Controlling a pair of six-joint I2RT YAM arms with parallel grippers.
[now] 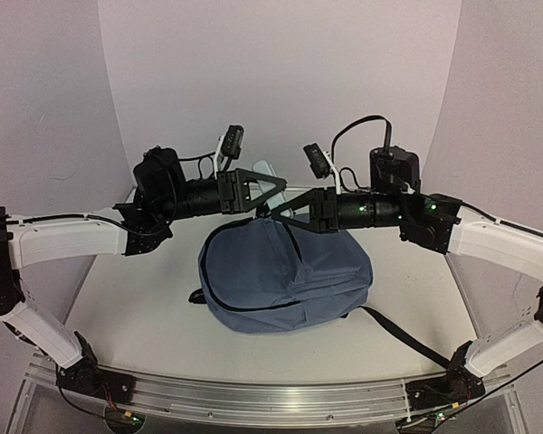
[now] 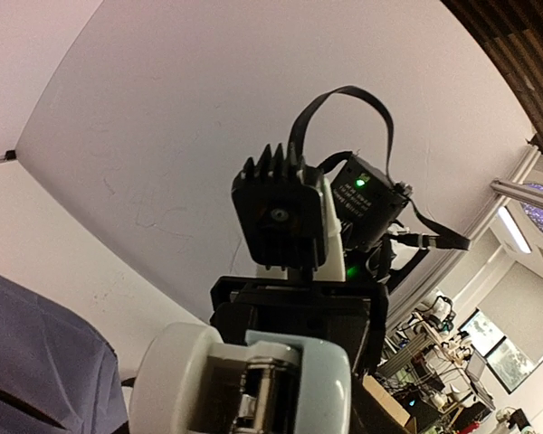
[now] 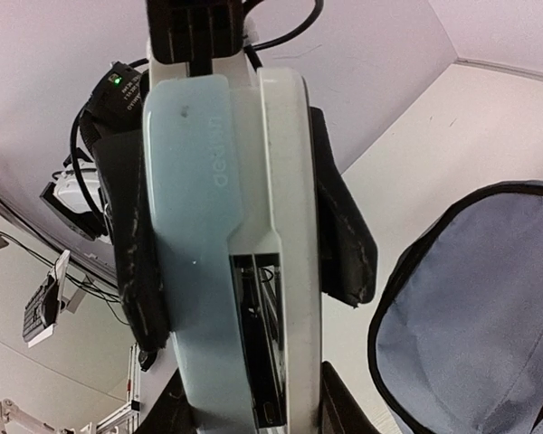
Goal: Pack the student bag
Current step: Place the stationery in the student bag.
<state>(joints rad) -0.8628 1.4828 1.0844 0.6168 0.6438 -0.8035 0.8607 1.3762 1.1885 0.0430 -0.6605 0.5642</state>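
Right wrist view: my right pincer (image 3: pixel 244 316) is clamped on a pale-blue gadget (image 3: pixel 217 181). One dark pad presses each of its long sides, and its long axis stands up across my fingers. It looks like a stapler, though I cannot be sure.

The student bag (image 3: pixel 471 316) lies below this pincer and off to one side. From here I see only a curve of black edging around slate-blue fabric.

From the top external view, the bag (image 1: pixel 285 271) rests on the tabletop (image 1: pixel 136 298) on the near side of both pincers. Its upper end sits just under them and its longer side runs across, from one arm toward the other. The right pincer (image 1: pixel 276 213) and my left pincer (image 1: pixel 279 187) meet tip to tip above that upper end, so neither arm is clearly nearer.

The left wrist view shows the gadget (image 2: pixel 244 380) right in front of the left pincer. My own left fingers are out of sight there, so I cannot tell whether that pincer is gripping the gadget or just beside it.

As I judge it, the coming move goes downward and toward my bases, into the bag. I cannot make out whether its mouth is open.
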